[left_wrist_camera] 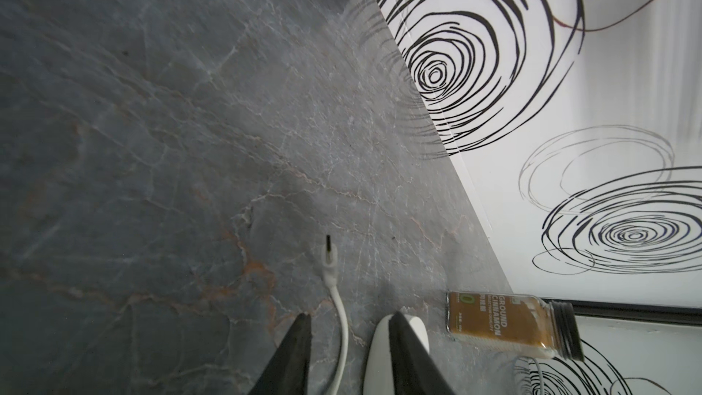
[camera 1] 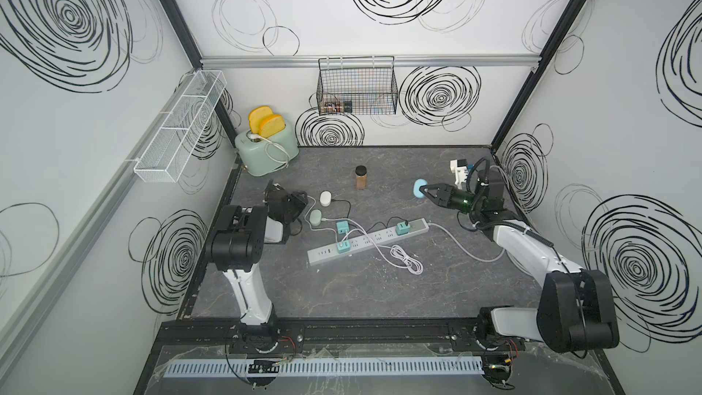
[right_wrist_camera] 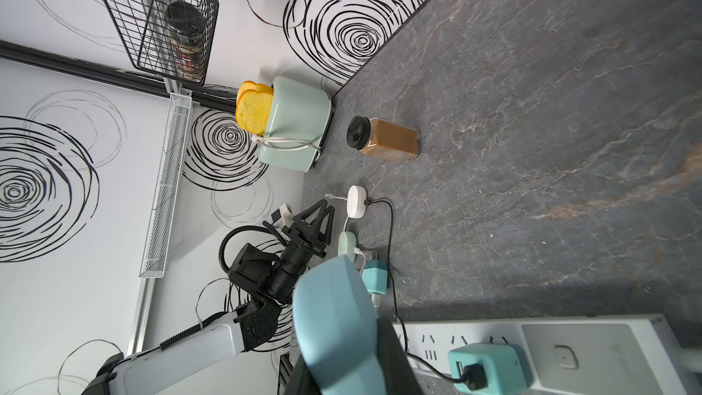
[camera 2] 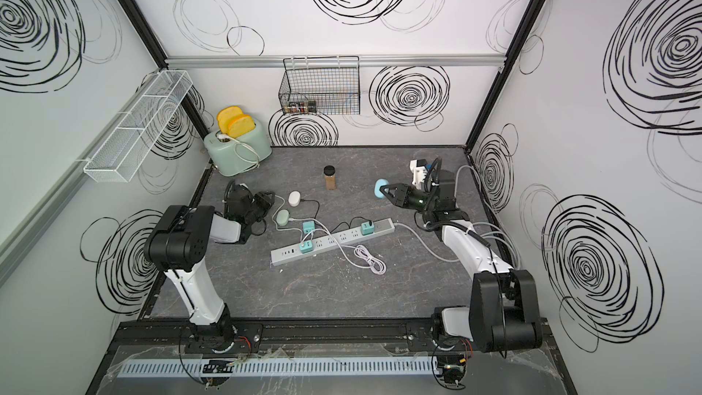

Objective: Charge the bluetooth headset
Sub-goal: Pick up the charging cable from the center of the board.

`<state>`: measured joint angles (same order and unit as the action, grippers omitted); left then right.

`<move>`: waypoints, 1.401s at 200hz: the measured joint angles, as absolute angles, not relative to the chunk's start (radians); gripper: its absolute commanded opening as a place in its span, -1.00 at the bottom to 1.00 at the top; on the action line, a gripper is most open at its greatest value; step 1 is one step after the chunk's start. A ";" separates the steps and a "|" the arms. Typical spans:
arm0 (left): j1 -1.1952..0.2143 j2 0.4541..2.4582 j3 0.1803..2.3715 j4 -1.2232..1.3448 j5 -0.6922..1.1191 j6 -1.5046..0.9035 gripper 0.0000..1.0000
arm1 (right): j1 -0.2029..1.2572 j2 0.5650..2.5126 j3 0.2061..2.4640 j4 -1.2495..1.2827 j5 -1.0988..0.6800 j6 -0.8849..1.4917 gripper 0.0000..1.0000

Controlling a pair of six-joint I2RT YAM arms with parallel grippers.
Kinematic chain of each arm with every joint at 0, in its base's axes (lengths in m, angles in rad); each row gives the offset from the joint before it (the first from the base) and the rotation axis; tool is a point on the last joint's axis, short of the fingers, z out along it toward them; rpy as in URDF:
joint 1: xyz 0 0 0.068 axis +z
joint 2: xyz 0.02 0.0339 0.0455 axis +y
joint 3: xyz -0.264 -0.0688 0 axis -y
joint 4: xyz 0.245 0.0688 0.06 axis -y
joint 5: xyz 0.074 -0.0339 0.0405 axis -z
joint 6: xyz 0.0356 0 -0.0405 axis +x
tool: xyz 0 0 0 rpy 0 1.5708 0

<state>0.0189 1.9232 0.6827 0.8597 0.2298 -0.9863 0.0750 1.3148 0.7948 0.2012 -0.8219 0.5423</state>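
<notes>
My right gripper (camera 1: 427, 188) is shut on a light blue headset case (camera 1: 419, 188), held above the table at the back right; the case is at the bottom of the right wrist view (right_wrist_camera: 334, 321). A white charging cable's free plug (left_wrist_camera: 328, 256) lies flat on the table. In the left wrist view the cable runs back between the fingers of my left gripper (left_wrist_camera: 350, 315), which stand apart without touching it. That gripper (camera 1: 300, 198) is at the left, beside a white case (camera 1: 325, 198) with a black cable plugged in and a green case (camera 1: 315, 218) with a white one.
A white power strip (camera 1: 368, 243) lies diagonally mid-table with teal adapters (camera 1: 402, 227) and a coiled white cable (camera 1: 406, 260). A cinnamon jar (camera 1: 361, 177) stands behind it. A mint toaster (camera 1: 266, 146) fills the back-left corner. A black wire basket (camera 1: 357, 85) hangs on the back wall.
</notes>
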 measured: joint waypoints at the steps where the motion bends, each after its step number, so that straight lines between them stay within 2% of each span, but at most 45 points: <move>1: 0.019 1.925 0.683 0.862 0.230 -0.988 -0.28 | 0.075 1.315 0.795 0.201 -0.822 0.542 -0.41; 98: 0.021 2.059 0.683 1.084 0.237 -1.064 -0.52 | 0.071 1.317 0.795 0.202 -0.822 0.546 -0.41; 231: 0.022 2.119 0.698 1.209 0.242 -1.104 -0.53 | 0.067 1.333 0.809 0.202 -0.823 0.550 -0.41; 280: 0.022 2.129 0.713 1.212 0.242 -1.104 -0.67 | 0.065 1.333 0.810 0.202 -0.823 0.550 -0.41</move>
<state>0.0216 2.1288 0.7132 1.2121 0.2424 -1.1042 0.0650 1.3334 0.8097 0.2024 -0.8230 0.5503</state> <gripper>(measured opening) 0.186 0.298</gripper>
